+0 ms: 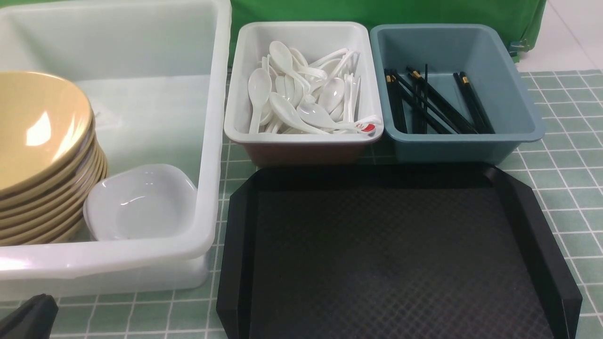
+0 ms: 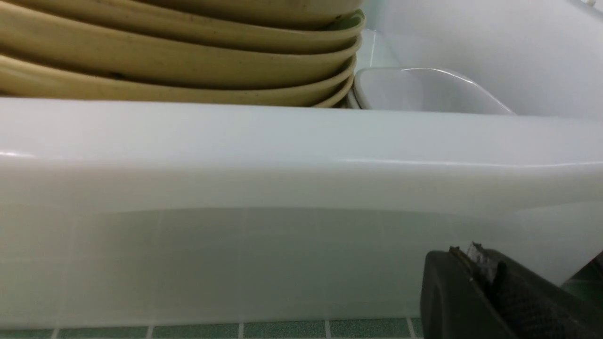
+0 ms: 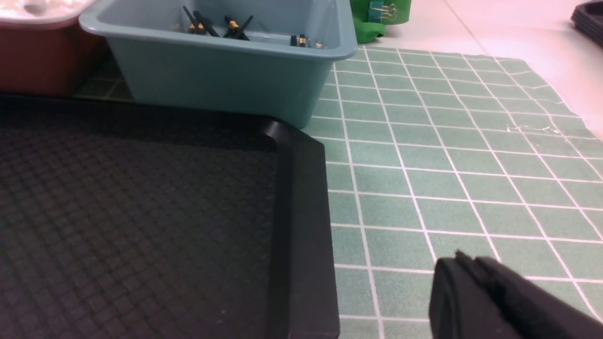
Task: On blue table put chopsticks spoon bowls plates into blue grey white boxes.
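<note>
Green-checked cloth covers the surface, with a green backdrop behind it; on the far side the blue box holds black chopsticks, and just to its left the white box holds a heap of white spoons; the large translucent bin at the left carries a tilted stack of tan bowls with a small white dish beside them; a black tray lies in front of the two smaller boxes; the left pincer sits low by the bin's near wall, fingers together with nothing between them; the right pincer rests over the cloth beside the tray, also closed up and gripping nothing.
</note>
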Robot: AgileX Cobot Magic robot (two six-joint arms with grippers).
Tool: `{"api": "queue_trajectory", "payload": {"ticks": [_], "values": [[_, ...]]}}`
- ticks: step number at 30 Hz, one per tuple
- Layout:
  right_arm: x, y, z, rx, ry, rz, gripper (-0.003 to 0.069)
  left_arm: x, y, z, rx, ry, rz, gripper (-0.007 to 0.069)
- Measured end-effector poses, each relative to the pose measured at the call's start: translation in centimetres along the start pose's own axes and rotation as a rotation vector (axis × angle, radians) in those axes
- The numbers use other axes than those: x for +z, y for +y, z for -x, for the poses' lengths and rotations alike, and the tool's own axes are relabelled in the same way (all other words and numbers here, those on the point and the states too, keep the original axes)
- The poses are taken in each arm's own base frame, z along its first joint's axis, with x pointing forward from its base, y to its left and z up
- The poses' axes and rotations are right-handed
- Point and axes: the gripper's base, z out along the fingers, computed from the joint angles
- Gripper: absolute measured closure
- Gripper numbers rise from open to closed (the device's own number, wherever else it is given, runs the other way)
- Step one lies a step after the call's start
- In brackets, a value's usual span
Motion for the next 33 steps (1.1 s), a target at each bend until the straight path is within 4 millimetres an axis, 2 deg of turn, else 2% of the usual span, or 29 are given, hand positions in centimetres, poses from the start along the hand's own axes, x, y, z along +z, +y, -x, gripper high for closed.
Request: {"api": "queue_trajectory", "payload": {"ticks": [33], "values": [[0.0,0.0,0.0,0.0,0.0,0.0,0.0577,0.0,0.0,0.0,0.003,0.0,0.0,0.062]]}}
